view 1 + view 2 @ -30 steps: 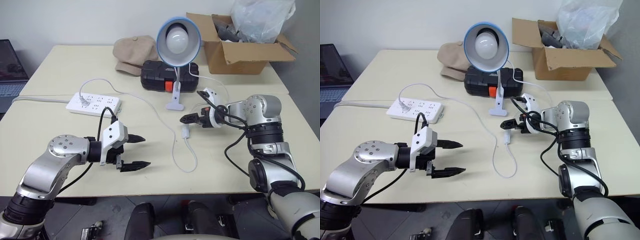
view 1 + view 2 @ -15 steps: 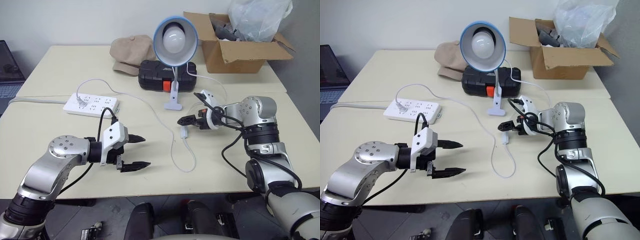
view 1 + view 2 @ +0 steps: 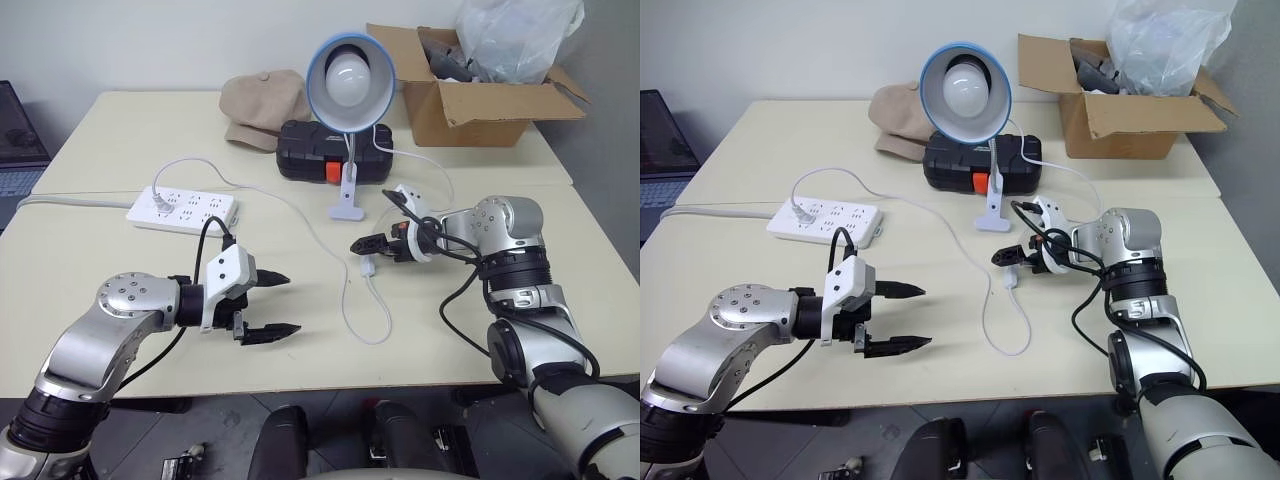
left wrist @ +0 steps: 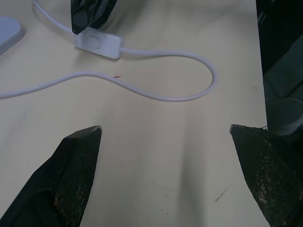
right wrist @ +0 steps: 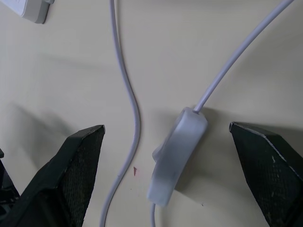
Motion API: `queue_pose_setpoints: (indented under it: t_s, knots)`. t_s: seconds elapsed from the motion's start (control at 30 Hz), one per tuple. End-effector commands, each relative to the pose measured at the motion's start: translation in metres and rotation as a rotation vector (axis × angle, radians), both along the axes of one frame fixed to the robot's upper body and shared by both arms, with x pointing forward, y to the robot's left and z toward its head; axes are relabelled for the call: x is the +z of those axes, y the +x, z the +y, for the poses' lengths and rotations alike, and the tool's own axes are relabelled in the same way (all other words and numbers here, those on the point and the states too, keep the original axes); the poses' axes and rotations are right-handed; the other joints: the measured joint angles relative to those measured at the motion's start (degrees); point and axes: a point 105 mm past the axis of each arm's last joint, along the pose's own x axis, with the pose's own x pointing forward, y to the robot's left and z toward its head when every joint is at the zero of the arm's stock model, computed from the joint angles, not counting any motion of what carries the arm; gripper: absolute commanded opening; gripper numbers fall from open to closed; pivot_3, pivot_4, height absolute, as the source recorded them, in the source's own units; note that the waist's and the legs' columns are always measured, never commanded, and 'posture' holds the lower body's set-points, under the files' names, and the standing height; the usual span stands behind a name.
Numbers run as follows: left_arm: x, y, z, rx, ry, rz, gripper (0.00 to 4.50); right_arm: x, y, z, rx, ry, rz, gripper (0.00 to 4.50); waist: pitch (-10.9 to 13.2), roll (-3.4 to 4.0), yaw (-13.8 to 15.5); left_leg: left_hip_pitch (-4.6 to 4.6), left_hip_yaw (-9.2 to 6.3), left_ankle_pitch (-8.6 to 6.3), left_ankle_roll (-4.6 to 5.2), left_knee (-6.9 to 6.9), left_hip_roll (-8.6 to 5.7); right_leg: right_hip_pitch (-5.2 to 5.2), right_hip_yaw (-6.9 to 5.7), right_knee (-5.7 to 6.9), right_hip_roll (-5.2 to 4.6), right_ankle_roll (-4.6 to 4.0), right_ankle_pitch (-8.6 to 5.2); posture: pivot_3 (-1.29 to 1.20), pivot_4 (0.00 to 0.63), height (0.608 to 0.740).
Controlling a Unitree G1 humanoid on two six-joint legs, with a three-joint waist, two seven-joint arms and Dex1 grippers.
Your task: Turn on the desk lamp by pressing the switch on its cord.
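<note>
Cream surface (image 3: 120, 130), cardboard box (image 3: 470, 105) at far right corner. Right gripper (image 5: 173, 142) jaws open astride switch (image 5: 177, 153); left gripper (image 3: 272, 303) jaws open, empty.

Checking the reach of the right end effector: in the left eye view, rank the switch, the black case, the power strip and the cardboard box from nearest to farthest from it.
From the right end effector:
1. Switch, just below it.
2. Black case, behind the lamp.
3 and 4. Power strip, far left, and cardboard box, back right: too close to call.
</note>
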Motion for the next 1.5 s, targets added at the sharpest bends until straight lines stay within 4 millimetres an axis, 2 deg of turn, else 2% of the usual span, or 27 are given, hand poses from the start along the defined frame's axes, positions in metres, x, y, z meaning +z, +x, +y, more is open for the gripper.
queue_pose_setpoints:
  t_s: [0.03, 0.07, 0.23, 0.37, 0.5, 0.7, 0.77, 0.9, 1.0, 1.07, 1.13, 1.23, 1.3, 1.37, 1.5]
  knots:
    - [0.007, -0.003, -0.004, -0.025, -0.002, -0.035, 4.5, 0.008, 0.003, 0.002, 0.007, 0.014, -0.025, 3.51, 0.0, 0.0, 0.0, 0.0, 0.0, 0.0, 0.0, 0.0, 0.0, 0.0, 0.0, 0.0, 0.0, 0.0, 0.0, 0.0, 0.15, 0.74]
    - [0.007, -0.003, -0.005, -0.025, -0.002, -0.035, 4.5, 0.008, 0.003, 0.002, 0.008, 0.014, -0.025, 3.12, 0.0, 0.0, 0.0, 0.0, 0.0, 0.0, 0.0, 0.0, 0.0, 0.0, 0.0, 0.0, 0.0, 0.0, 0.0, 0.0, 0.15, 0.74]
    - [0.008, -0.003, -0.005, -0.026, -0.002, -0.035, 4.5, 0.007, 0.003, 0.002, 0.006, 0.02, -0.022, 2.14, 0.0, 0.0, 0.0, 0.0, 0.0, 0.0, 0.0, 0.0, 0.0, 0.0, 0.0, 0.0, 0.0, 0.0, 0.0, 0.0, 0.15, 0.74]
    - [0.007, -0.003, -0.006, -0.028, -0.003, -0.033, 4.5, 0.005, 0.005, 0.001, -0.009, 0.031, -0.014, 1.09, 0.0, 0.0, -0.01, 0.0, 0.0, 0.0, 0.0, 0.0, 0.0, 0.0, 0.0, 0.0, 0.0, 0.0, 0.0, 0.0, 0.15, 0.74]
    - [0.007, -0.004, -0.006, -0.03, -0.003, -0.031, 4.5, 0.002, 0.007, -0.001, -0.025, 0.044, -0.011, 0.44, 0.0, 0.0, 0.02, 0.0, 0.0, 0.0, 0.0, 0.0, 0.0, 0.0, -0.01, 0.0, 0.0, 0.0, 0.0, 0.0, 0.15, 0.74]
    - [0.009, -0.004, -0.002, -0.016, 0.0, -0.026, 4.5, 0.002, 0.006, -0.006, -0.041, 0.092, -0.009, 0.37, -0.01, -0.01, 0.04, 0.0, 0.0, 0.0, 0.0, 0.01, -0.01, 0.01, 0.0, -0.01, 0.0, 0.02, 0.01, 0.0, 0.15, 0.74]
    - [0.013, -0.003, 0.009, 0.017, 0.004, -0.021, 4.5, 0.007, 0.005, -0.008, -0.048, 0.122, -0.022, 0.37, -0.01, -0.01, 0.02, 0.0, 0.0, 0.0, 0.0, 0.01, 0.0, 0.01, 0.0, -0.01, 0.0, 0.02, 0.01, 0.0, 0.15, 0.74]
    - [0.033, 0.007, 0.044, 0.137, 0.019, -0.053, 4.5, 0.025, 0.004, -0.019, -0.075, 0.176, -0.128, 0.37, 0.0, -0.02, 0.02, -0.04, -0.03, 0.0, 0.0, 0.0, 0.02, -0.03, -0.03, -0.01, 0.0, 0.02, 0.01, 0.0, 0.15, 0.74]
    - [0.042, 0.012, 0.05, 0.159, 0.011, -0.079, 4.5, 0.026, 0.001, -0.022, -0.084, 0.184, -0.135, 0.37, -0.01, -0.01, 0.0, -0.04, -0.04, 0.0, 0.0, 0.0, 0.02, -0.04, -0.05, -0.01, 0.0, 0.02, 0.01, 0.0, 0.15, 0.74]
    - [0.064, 0.015, 0.038, 0.129, -0.087, -0.085, 4.5, 0.035, -0.004, -0.025, -0.077, 0.207, -0.199, 0.37, -0.01, -0.02, 0.04, -0.04, -0.01, 0.0, 0.0, 0.01, 0.0, -0.03, -0.02, -0.02, 0.0, 0.03, 0.01, 0.0, 0.15, 0.74]
    - [0.086, 0.018, 0.021, 0.089, -0.205, -0.078, 4.5, 0.056, -0.011, -0.026, -0.065, 0.318, -0.315, 0.37, -0.01, -0.09, 0.74, -0.12, -0.1, 0.0, 0.0, 0.02, 0.0, -0.03, -0.12, -0.04, 0.0, 0.03, 0.01, 0.0, 0.15, 0.74]
    - [0.097, 0.017, 0.006, 0.047, -0.301, -0.022, 4.5, 0.073, -0.021, -0.026, -0.023, 0.367, -0.406, 0.37, 0.0, -0.09, 0.68, -0.28, -0.2, 0.0, 0.0, 0.1, -0.02, -0.06, -0.19, -0.07, 0.0, 0.06, 0.02, 0.0, 0.15, 0.74]
    - [0.102, 0.017, -0.006, 0.014, -0.373, 0.04, 4.5, 0.085, -0.029, -0.026, 0.017, 0.38, -0.46, 0.37, 0.0, -0.09, 0.19, -0.27, -0.15, 0.0, 0.0, 0.1, -0.04, -0.06, -0.13, -0.07, 0.0, 0.09, 0.04, 0.0, 0.15, 0.74]
    - [0.096, 0.017, -0.019, -0.022, -0.411, 0.121, 4.5, 0.098, -0.038, -0.025, 0.053, 0.43, -0.515, 0.37, 0.0, -0.09, 0.03, -0.25, -0.17, 0.01, 0.0, 0.11, -0.02, -0.05, -0.15, -0.05, 0.0, 0.1, 0.05, 0.0, 0.15, 0.74]
    - [0.088, 0.02, -0.028, -0.033, -0.428, 0.19, 4.5, 0.104, -0.047, -0.023, 0.101, 0.436, -0.565, 0.37, 0.0, -0.09, -0.26, -0.17, -0.18, 0.01, -0.01, 0.1, 0.02, -0.05, -0.08, -0.02, 0.11, 0.1, 0.05, 0.0, 0.15, 0.74]
